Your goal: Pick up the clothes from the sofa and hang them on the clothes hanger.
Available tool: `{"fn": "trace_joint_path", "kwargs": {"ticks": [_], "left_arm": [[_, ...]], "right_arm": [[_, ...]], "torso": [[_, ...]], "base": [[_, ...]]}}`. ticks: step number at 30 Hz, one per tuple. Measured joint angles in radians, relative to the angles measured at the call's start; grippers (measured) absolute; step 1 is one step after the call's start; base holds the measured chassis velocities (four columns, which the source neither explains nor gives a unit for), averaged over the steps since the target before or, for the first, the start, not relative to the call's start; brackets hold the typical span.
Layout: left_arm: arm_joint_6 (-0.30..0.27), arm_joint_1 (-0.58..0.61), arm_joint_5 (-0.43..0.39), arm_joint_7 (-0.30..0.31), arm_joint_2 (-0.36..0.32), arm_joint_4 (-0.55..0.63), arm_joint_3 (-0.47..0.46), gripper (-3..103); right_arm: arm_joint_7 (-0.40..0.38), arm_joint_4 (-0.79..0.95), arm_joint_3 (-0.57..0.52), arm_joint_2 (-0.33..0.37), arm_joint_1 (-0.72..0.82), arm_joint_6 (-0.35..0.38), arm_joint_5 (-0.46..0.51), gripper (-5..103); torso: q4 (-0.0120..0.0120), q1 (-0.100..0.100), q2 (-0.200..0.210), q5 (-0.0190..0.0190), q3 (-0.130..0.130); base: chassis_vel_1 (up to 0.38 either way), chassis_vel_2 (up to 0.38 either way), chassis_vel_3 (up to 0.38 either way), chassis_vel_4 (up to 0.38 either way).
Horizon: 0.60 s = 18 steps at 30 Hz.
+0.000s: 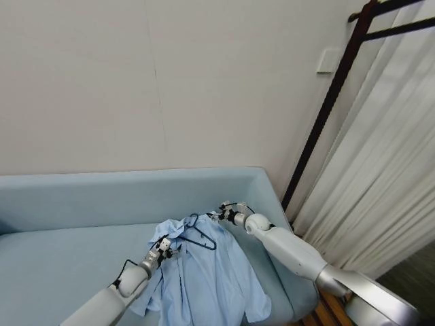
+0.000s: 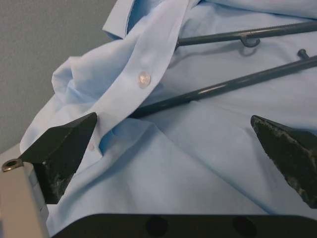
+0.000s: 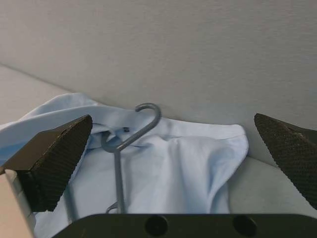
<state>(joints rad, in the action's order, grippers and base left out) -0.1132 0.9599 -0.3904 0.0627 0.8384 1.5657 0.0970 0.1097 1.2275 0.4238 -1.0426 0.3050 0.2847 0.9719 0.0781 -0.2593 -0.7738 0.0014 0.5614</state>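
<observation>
Sofa [image 1: 81, 204], pale blue, spans the lower head view beneath a plain wall. Beyond its right armrest stand a white curtain [image 1: 380, 170] and a dark rack [image 1: 326, 109], both close to it. Shirt [image 1: 211, 272], light blue, lies crumpled on the seat near that armrest, with its collar toward the backrest and its hem toward the front edge, so its long axis runs back to front. Hanger [image 1: 202, 239], dark and thin, rests on the upper shirt, one bar slipping under the placket. Its hook [image 3: 143, 119] rises out of the collar and curves toward the backrest. Right hand [image 1: 221, 214] sits low at the collar end, just beside the hook, spread wide and empty. In the right wrist view the hook lies straight ahead between the fingers, not yet enclosed. Left hand [image 1: 165, 246] hovers over the shirt front on the robot's left, likewise spread wide and holding nothing. In its wrist view the placket, with one button [image 2: 144, 78], and two hanger bars cross the gap ahead. Judgement: the right hand is nearer the hook and the left nearer the cloth. Taking the hook would call for a short advance to the robot's left, and the rack lies off to the robot's right.
</observation>
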Motion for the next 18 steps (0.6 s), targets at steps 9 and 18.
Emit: {"fn": "trace_joint_path", "kwargs": {"ticks": [9,18], "left_arm": [[0.071,0.162,-0.019,0.096,-0.003,0.151,-0.162,100],[0.055,0.174,-0.097,0.203,-0.031,0.284,-0.198,100]], "right_arm": [[-0.210,-0.091,-0.050,-0.067,0.040,0.045,0.063,100],[-0.276,-0.189,-0.125,-0.141,0.073,0.038,0.074,100]], "torso": [[-0.0002,0.000,0.000,0.0002,0.000],[-0.0002,0.000,0.000,0.0000,0.000]], "base": [[0.000,0.000,0.000,0.000],[0.000,0.000,0.000,0.000]]}}
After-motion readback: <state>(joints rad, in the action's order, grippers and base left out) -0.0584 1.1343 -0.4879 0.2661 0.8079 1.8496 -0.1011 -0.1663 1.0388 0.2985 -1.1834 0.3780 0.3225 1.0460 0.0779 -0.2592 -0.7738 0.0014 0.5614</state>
